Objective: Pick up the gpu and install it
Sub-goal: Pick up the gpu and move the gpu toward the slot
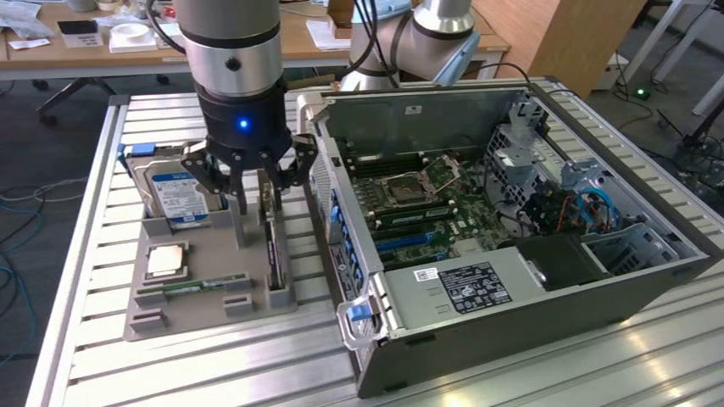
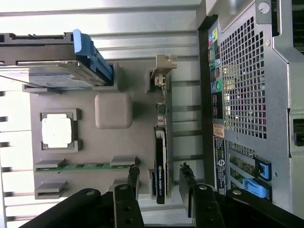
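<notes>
Gap open either side of gpu (image 2: 160, 166); computer case (image 2: 242, 85) wall near, gray post (image 2: 113, 110) opposite.

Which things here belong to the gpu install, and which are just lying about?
Job: gpu, edge-on in the holder; open gripper, fingers either side of it; open case.
Lying about: hard drive, CPU, memory stick, all on the holder.

- gpu (image 2: 160, 178): black edge.
- gripper (image 1: 254, 212): black, with a blue light glowing at its twelve o'clock.
- tray (image 1: 209, 254): plain grey.
- hard drive (image 1: 181, 199): silver, blue-white label, at the tray's eleven o'clock.
- memory stick (image 1: 192, 287): green.
- case (image 1: 509, 314): grey, blue latches, perforated grille.
- table (image 1: 169, 373): silver, ribbed.
</notes>
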`<state>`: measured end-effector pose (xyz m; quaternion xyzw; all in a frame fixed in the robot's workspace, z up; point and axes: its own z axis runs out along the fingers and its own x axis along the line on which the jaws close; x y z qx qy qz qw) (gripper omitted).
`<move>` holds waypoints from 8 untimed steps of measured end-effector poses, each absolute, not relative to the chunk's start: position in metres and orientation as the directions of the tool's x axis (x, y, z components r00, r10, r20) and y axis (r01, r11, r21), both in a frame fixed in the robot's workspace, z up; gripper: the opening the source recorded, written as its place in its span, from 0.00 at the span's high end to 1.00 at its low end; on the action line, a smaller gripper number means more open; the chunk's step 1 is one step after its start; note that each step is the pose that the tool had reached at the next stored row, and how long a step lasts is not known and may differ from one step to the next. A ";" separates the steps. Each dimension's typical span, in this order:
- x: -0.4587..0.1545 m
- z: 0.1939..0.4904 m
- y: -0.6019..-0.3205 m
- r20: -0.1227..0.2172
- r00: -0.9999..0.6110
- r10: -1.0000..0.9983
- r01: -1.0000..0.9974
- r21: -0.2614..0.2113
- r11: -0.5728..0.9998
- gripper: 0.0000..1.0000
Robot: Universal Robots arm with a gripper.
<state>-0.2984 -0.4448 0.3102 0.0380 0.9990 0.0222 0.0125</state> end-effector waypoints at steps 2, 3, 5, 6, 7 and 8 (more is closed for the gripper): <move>-0.298 0.309 -0.445 -0.023 -0.996 0.081 0.080 0.045 0.996 0.53; -0.298 0.309 -0.445 -0.023 -0.996 0.085 0.084 0.045 0.995 0.53; -0.298 0.308 -0.445 -0.023 -0.995 0.095 0.093 0.045 0.995 0.53; -0.298 0.308 -0.445 -0.023 -0.995 0.097 0.096 0.045 0.994 0.53; -0.298 0.308 -0.445 -0.023 -0.995 0.098 0.097 0.045 0.994 0.53; -0.298 0.308 -0.445 -0.023 -0.995 0.098 0.097 0.045 0.994 0.53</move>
